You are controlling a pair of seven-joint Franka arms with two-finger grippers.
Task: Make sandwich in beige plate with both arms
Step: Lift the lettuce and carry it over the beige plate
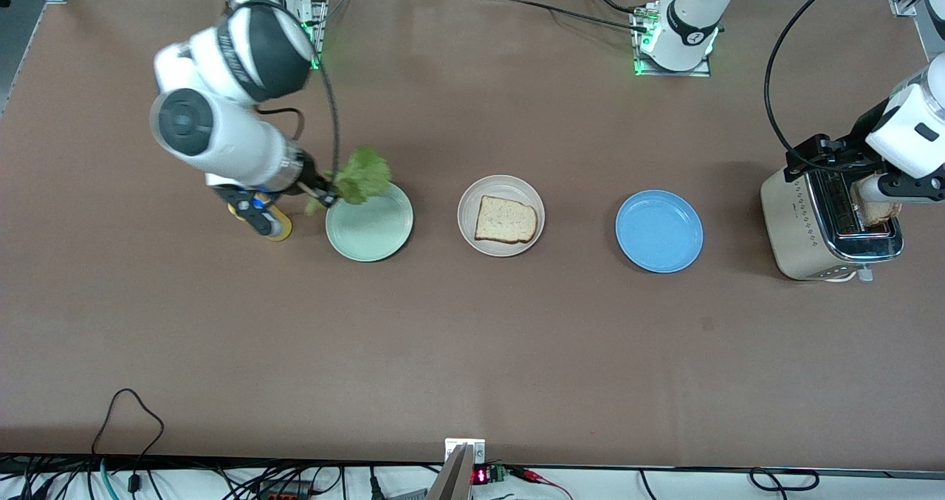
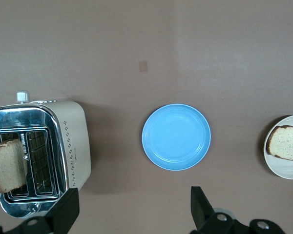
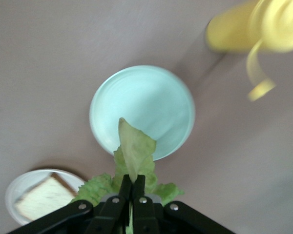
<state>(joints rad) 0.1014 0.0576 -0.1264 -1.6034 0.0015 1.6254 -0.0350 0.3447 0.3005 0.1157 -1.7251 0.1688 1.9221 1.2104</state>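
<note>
Front view: right gripper clenched on lettuce over the mint plate; bread lies in the beige plate.

Left wrist view: left gripper released above toaster; its slice untouched.

Right wrist view: thin pinch, so the leaf could slip mid-carry

3 round plates: 1 mint green, 1 beige, 1 blue. 2 bread slices: 1 on beige plate, 1 in toaster. 1 ruffled green lettuce leaf. 1 cream-and-chrome toaster.
</note>
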